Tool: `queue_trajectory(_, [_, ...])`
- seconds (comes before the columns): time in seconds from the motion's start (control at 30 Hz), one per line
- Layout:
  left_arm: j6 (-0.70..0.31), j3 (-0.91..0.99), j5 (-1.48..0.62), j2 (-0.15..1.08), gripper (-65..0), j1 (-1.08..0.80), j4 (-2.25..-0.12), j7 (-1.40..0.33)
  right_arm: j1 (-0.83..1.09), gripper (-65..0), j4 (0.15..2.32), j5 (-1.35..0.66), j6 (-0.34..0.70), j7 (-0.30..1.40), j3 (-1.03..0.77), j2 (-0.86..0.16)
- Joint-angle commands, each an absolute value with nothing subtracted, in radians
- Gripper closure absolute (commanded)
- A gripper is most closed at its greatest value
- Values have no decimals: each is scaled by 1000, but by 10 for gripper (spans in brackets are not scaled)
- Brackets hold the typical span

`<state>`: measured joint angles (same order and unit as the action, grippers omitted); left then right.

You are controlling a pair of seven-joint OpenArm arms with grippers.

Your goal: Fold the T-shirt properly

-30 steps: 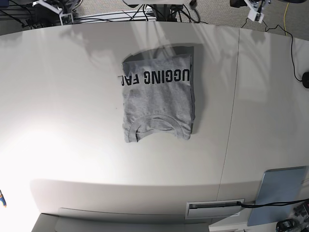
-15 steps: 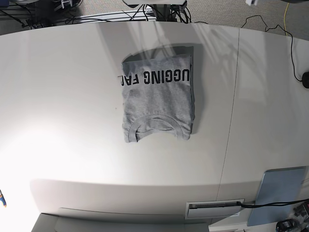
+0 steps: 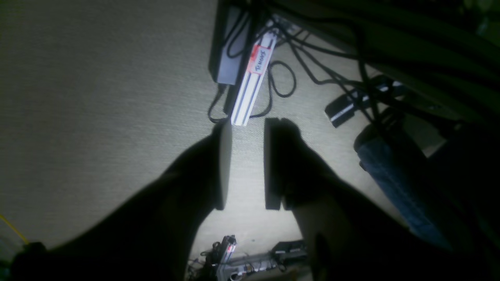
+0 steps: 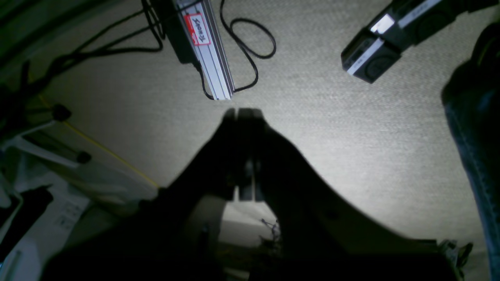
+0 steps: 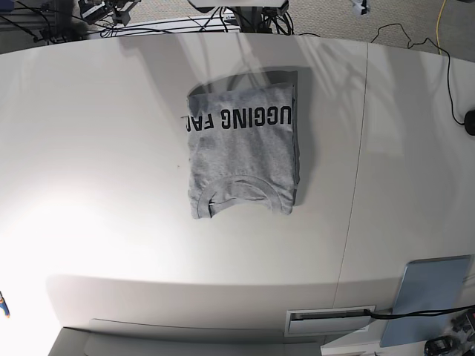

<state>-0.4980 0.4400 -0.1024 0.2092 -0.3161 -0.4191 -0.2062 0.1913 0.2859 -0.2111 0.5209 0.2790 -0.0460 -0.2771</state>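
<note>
The T-shirt (image 5: 241, 152) lies folded on the table (image 5: 96, 148), away from both grippers: the left gripper (image 3: 247, 164) is parted and empty, the right gripper (image 4: 244, 117) closed and empty.

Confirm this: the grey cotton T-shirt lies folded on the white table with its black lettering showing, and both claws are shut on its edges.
Wrong on the claws. The grey cotton T-shirt lies folded on the white table, black lettering showing, but nothing grips it: the base view shows it alone, and both wrist views show no shirt.
</note>
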Motion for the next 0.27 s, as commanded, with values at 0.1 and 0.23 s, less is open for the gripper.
queue_trajectory(0.1, [-448, 441, -47, 174, -162, -314, -402, -216, 186, 0, 287, -212, 528, 276, -48, -291])
queue_trajectory(0.23, [-445, 441, -48, 155, -162, -315, -402, -215, 188, 0, 287, -194, 527, 255, -48, -291])
